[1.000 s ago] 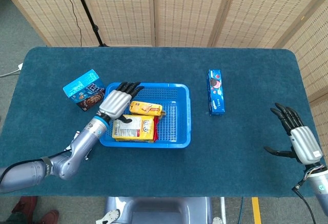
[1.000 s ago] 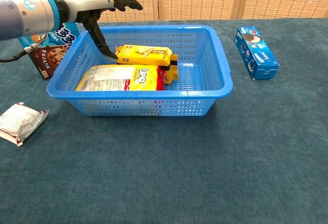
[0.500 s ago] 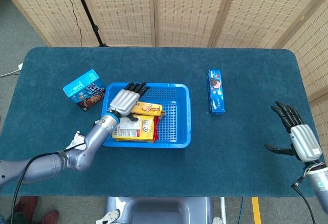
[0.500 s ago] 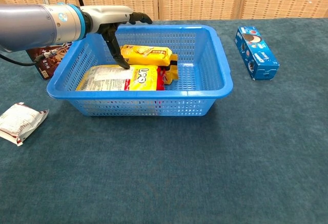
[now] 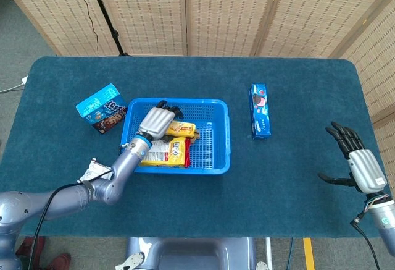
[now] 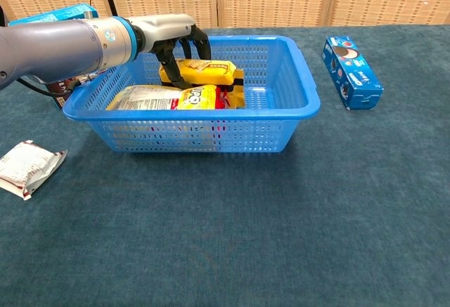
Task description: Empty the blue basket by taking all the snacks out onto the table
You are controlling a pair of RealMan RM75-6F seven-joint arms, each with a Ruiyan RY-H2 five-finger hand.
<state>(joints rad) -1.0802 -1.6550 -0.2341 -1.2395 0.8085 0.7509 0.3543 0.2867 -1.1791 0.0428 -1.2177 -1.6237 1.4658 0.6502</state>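
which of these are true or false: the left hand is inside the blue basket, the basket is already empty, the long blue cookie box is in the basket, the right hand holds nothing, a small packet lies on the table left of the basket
1. The left hand is inside the blue basket. True: its fingers curl down onto the upper yellow pack.
2. The basket is already empty. False: the upper yellow pack and a larger yellow bag lie in it.
3. The long blue cookie box is in the basket. False: it lies on the table to the right of the basket.
4. The right hand holds nothing. True: its fingers are spread.
5. A small packet lies on the table left of the basket. True.
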